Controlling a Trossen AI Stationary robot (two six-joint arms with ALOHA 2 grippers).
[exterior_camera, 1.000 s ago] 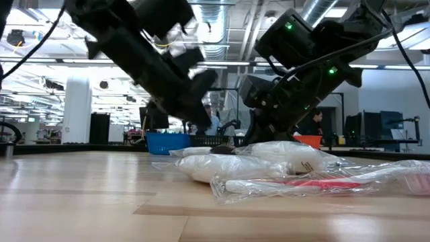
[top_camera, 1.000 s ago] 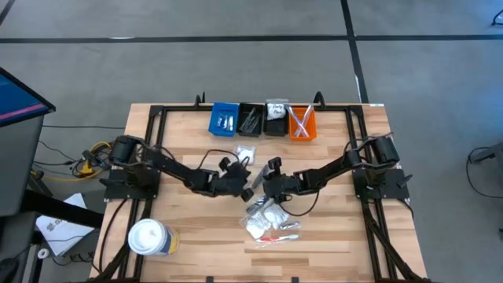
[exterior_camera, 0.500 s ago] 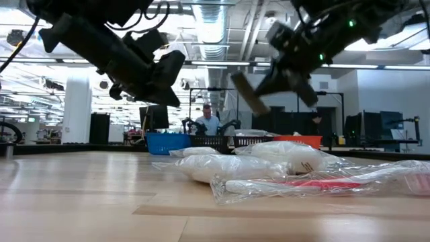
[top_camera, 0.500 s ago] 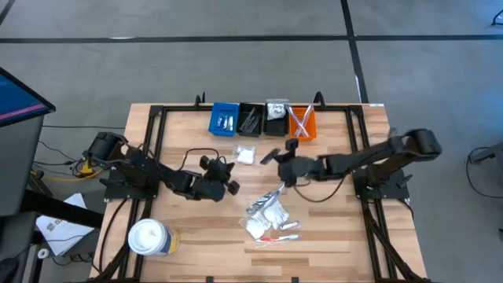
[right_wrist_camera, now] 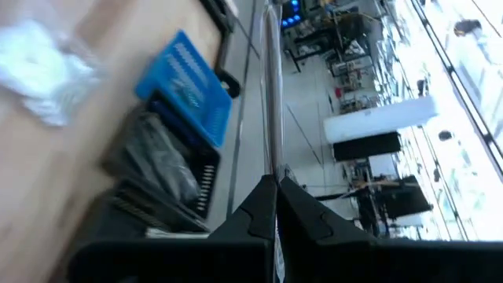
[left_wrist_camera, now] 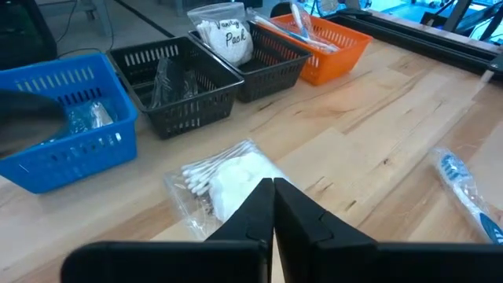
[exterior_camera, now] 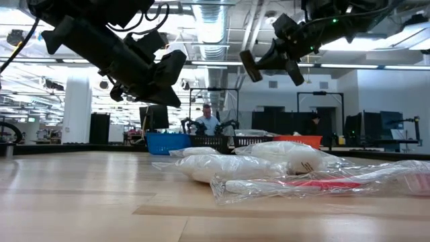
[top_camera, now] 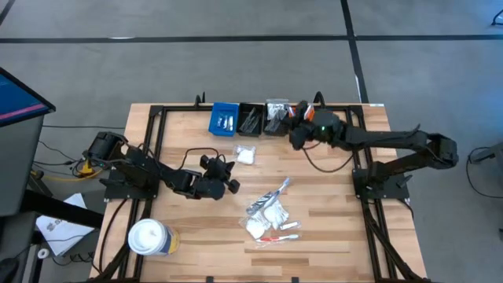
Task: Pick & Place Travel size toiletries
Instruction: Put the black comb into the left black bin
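Seen from overhead, the right gripper (top_camera: 295, 134) hangs at twelve o'clock on the table, over the row of bins where the orange bin (top_camera: 302, 123) meets the neighbouring black bin (top_camera: 275, 119), its jaws pressed together on a thin clear-wrapped stick (right_wrist_camera: 271, 86) that runs straight out from the fingertips in its own wrist view. The stick's long axis points to the left, so the drop appears to hinge on swinging it in line with the bin beneath. The left gripper (top_camera: 220, 174), jaws together and empty, waits near the table's centre; a sachet of cotton swabs (top_camera: 245, 154) lies just beyond it at one o'clock, closer to it than to the right arm. The remaining travel toiletries (top_camera: 269, 216), white pouches and a red-handled toothbrush in crinkled clear wrap, sit heaped at five o'clock from centre, well apart from both grippers. A blue bin (top_camera: 224, 119) already holds wrapped items.
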